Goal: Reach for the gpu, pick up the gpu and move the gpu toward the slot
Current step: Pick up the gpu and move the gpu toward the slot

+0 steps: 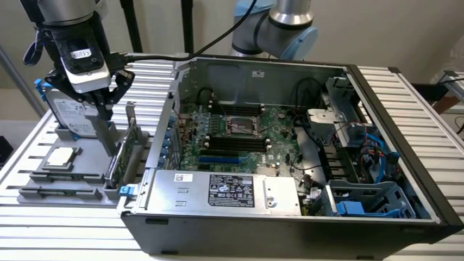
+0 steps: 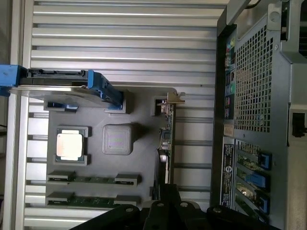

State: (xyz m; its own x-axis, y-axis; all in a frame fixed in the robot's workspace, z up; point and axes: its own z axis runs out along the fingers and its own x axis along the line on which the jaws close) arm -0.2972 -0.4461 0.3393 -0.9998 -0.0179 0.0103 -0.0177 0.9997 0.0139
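The gripper (image 1: 101, 107) hangs over the grey tray (image 2: 100, 165) beside the computer case (image 1: 290, 239). It carries nothing, and it is shut. The gpu (image 2: 165, 139) stands on edge in the tray, just below the gripper and a little to its case side. In the wrist view its thin edge runs straight out ahead of the tool. The hard drive (image 1: 69, 109) stands on the gripper's other side.

The gpu looks light, stiff and thin, but fragile, with small parts on its faces. A grip across the bare top edge, squeezing both flat faces near the middle, seems safest.
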